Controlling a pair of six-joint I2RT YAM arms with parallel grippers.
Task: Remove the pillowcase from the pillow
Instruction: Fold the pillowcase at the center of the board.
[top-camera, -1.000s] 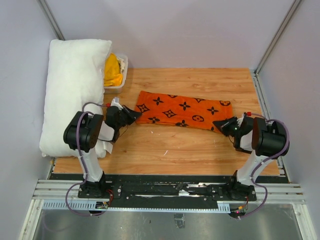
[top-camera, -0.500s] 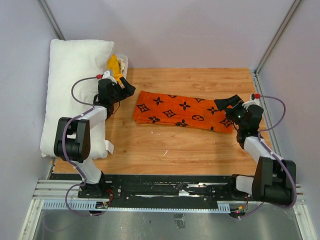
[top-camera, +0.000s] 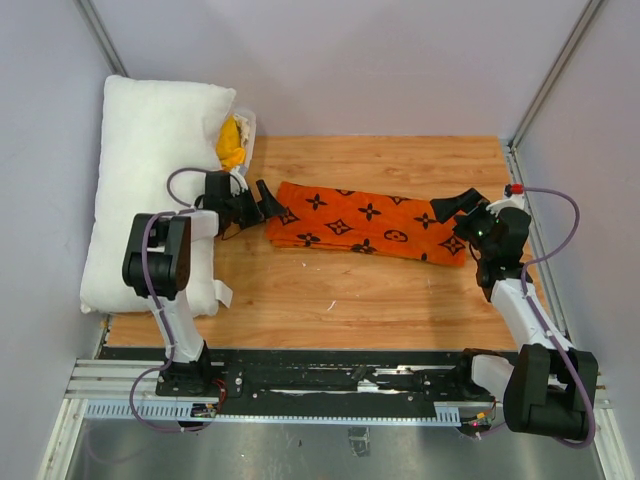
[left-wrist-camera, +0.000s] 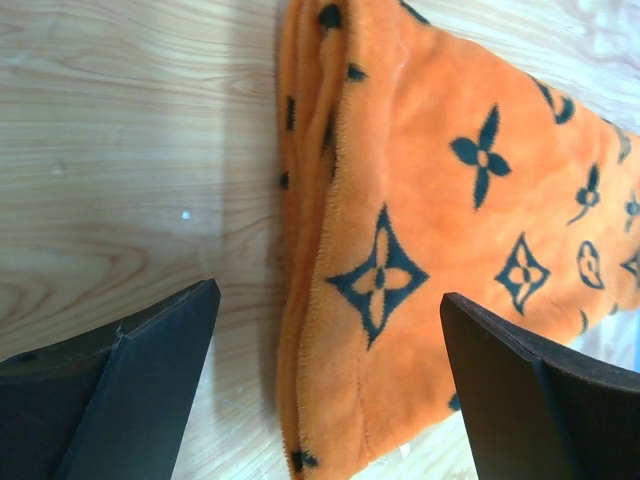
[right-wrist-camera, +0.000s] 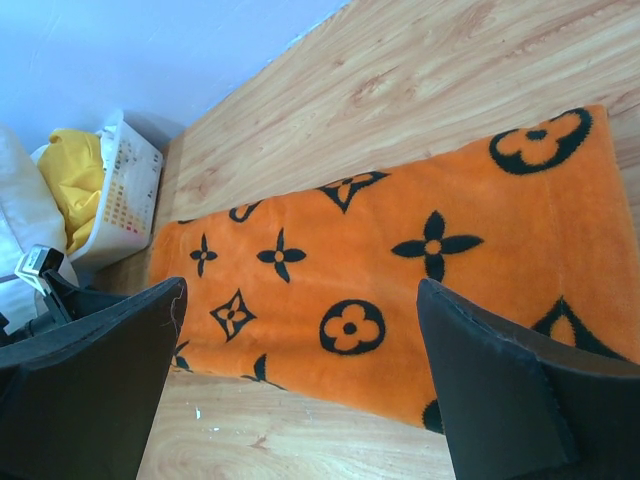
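Observation:
The pillowcase (top-camera: 365, 220), orange with black flower motifs, lies folded flat as a long strip across the wooden table, apart from the pillow (top-camera: 150, 190). That plain white pillow lies bare along the left edge. My left gripper (top-camera: 268, 200) is open at the strip's left end, and the left wrist view shows the folded edge of the pillowcase (left-wrist-camera: 430, 230) between the spread fingers (left-wrist-camera: 130, 390), untouched. My right gripper (top-camera: 452, 212) is open over the strip's right end; the pillowcase (right-wrist-camera: 400, 260) fills the gap in the right wrist view, and nothing is held.
A white basket (top-camera: 247, 128) holding a plain yellow cloth (top-camera: 230, 145) stands at the back, against the pillow's right side; the right wrist view also shows this basket (right-wrist-camera: 125, 190). Grey walls close in the table on the left, back and right.
Both grippers have opened from shut. The left arm rose, then came down to the pillowcase's left end. The right arm rose above the right end.

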